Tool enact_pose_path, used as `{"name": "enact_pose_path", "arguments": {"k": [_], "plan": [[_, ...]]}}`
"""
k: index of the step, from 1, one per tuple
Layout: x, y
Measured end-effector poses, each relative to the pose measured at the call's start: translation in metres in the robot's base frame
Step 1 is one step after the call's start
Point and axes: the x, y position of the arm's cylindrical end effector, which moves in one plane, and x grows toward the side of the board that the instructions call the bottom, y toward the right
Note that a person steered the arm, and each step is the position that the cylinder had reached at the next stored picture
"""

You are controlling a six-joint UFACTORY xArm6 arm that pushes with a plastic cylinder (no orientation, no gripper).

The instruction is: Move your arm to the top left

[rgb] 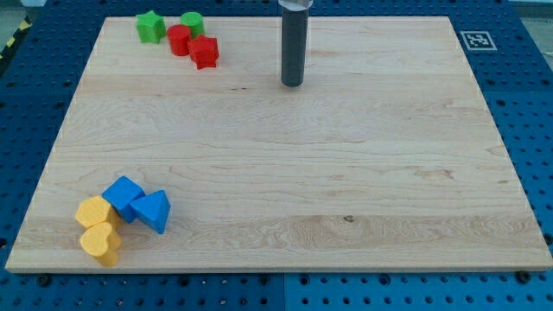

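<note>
currently my tip (293,85) stands on the board (363,173) near the top middle, touching nothing; it is a bare rod, no jaws to open or shut. its goal, the top left, holds a green star (150,27), green cylinder (192,22), red cylinder (179,40) and red star (205,52), clustered, so contact seems likely

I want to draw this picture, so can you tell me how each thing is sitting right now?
My tip: on bare wood, touching no block.
Green star block: next to the reds.
Green round block: behind the red round block.
Red round block: against the red star.
Red star block: nearest my tip.
Blue cube block: against the yellows.
Blue triangular block: beside the cube.
Yellow blocks: touching.
</note>
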Motion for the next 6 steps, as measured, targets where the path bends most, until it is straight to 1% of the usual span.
{"name": "enact_pose_path", "arguments": {"k": [1, 2, 3, 4, 5, 6], "plan": [[0.0, -0.001], [0.0, -0.058], [0.0, -0.161], [-0.01, -0.265], [-0.032, -0.323], [-0.081, -0.322]]}}
